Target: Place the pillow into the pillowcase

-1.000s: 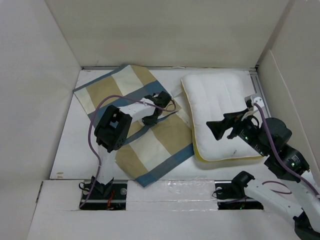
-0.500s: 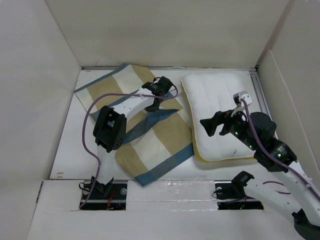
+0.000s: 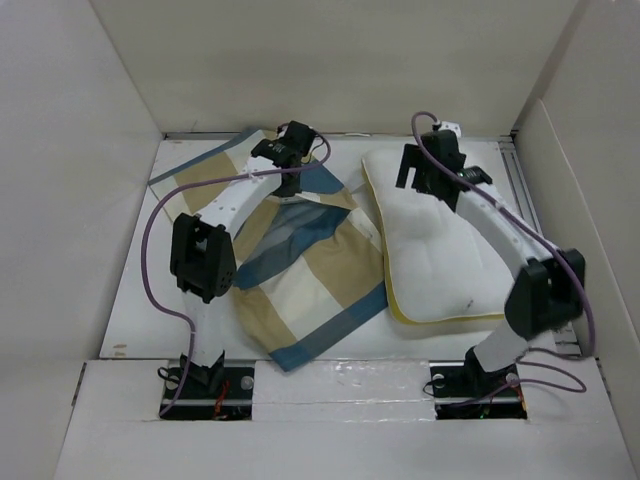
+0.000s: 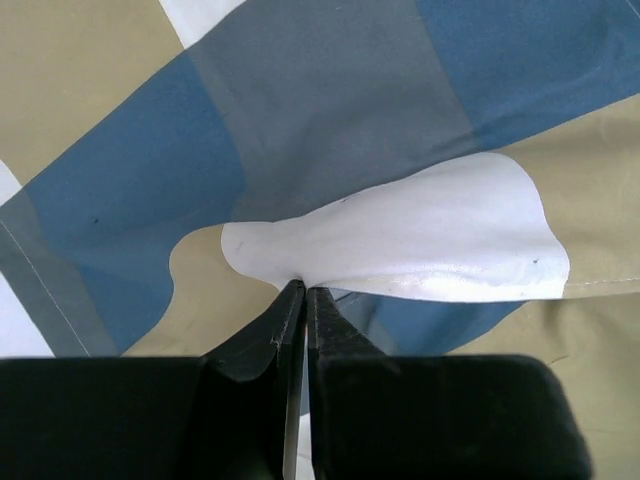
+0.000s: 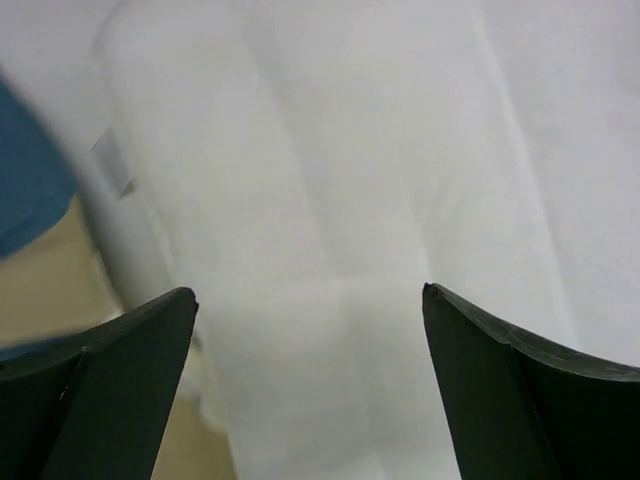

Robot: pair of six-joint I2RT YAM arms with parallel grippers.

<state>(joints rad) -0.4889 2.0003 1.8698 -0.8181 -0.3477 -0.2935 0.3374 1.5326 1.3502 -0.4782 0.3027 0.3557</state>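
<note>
Checked pillowcase is lying left of pillow, touching it | left gripper is clenching its raised fabric | right gripper is hanging wide apart over pillow's far end, perhaps not touching (view blurred)

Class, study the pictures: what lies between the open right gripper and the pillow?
Nothing. The right wrist view shows the right gripper open directly over the bare pillow.

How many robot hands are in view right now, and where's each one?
2. The left hand is pinched shut on the pillowcase fabric near its far edge; the right hand is open above the pillow's far end. None appear hidden.
</note>
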